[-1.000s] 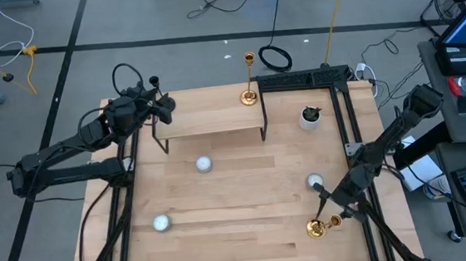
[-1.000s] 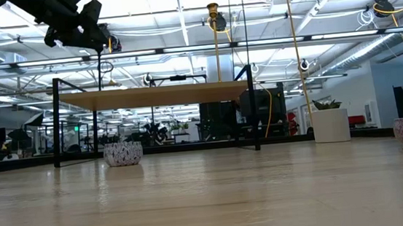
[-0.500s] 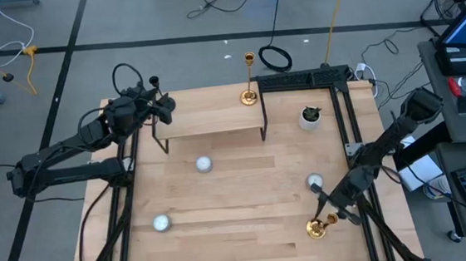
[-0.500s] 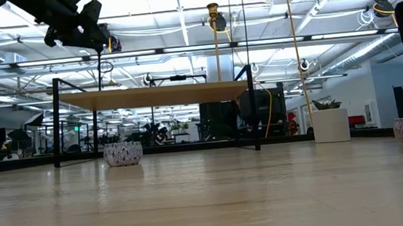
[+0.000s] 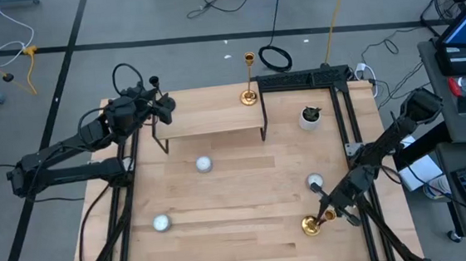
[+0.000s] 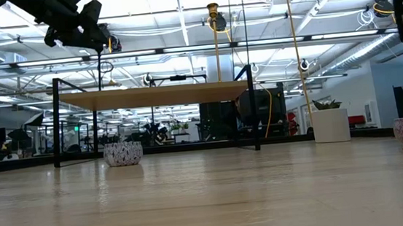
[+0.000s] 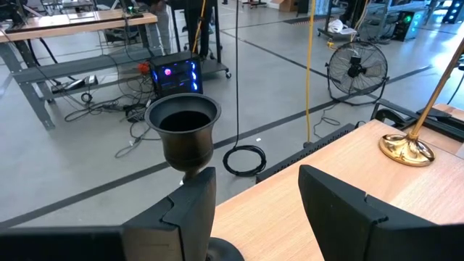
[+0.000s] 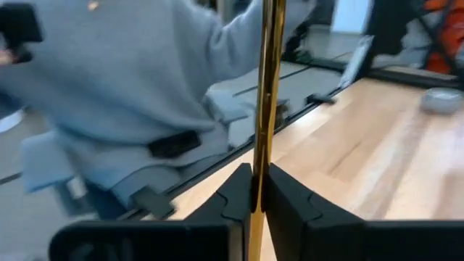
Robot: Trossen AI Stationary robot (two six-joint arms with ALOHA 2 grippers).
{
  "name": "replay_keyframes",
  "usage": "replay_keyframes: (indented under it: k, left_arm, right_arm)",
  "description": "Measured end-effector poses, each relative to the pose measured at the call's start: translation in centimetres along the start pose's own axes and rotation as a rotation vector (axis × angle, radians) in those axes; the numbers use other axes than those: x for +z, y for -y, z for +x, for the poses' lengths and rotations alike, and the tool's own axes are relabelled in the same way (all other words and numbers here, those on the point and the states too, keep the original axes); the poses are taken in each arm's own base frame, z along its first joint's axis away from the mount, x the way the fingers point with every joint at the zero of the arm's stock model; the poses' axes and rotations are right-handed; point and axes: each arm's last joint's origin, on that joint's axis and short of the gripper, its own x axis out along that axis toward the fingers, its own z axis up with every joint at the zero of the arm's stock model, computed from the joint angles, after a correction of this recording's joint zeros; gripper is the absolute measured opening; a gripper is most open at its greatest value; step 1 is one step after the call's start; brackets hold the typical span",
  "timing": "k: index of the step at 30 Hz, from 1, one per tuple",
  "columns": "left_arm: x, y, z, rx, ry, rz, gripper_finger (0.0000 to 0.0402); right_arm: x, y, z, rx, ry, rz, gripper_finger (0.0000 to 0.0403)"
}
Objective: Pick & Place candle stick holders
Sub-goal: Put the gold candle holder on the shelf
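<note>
one candle holder point(image 5: 249, 86) on the shelf point(image 5: 211, 121); another point(image 5: 314, 223) front-right; plant pot point(image 5: 310, 117) right of shelf

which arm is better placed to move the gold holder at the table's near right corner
Right. The right gripper is already shut on that gold holder; its stem sits between the fingers. The left gripper hovers at the far left by the black holder.

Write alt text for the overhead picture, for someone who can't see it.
Seen from above, the right hand grips a tall gold candle stick holder near the front right corner of a wooden table. The left hand waits at the back left, by a low shelf. A second gold holder stands at the back edge.
</note>
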Motion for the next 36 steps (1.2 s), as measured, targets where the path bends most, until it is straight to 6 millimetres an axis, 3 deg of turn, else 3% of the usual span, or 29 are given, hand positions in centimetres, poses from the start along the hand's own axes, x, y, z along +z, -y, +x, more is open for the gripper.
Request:
replay_keyframes:
  k: [14,22,28,36]
  left_arm:
    - [-0.1,0.4,0.0,-0.145,-0.018,0.056,0.0205]
    - [-0.1,0.4,0.0,-0.151,-0.018,0.078,0.0205]
    - [0.0,0.6,-0.3,-0.233,-0.02,0.075,0.0204]
    - [0.0,1.5,-1.4,-0.532,-0.009,0.15,0.0204]
  right_arm:
    - [2.5,1.4,0.4,-0.266,0.184,0.023,0.0012]
    - [6.8,4.3,2.6,-0.422,0.162,-0.086,0.0013]
    - [10.5,6.7,2.8,-0.583,0.239,-0.198,0.0017]
    - [11.7,10.4,1.5,-0.79,0.257,-0.205,0.0012]
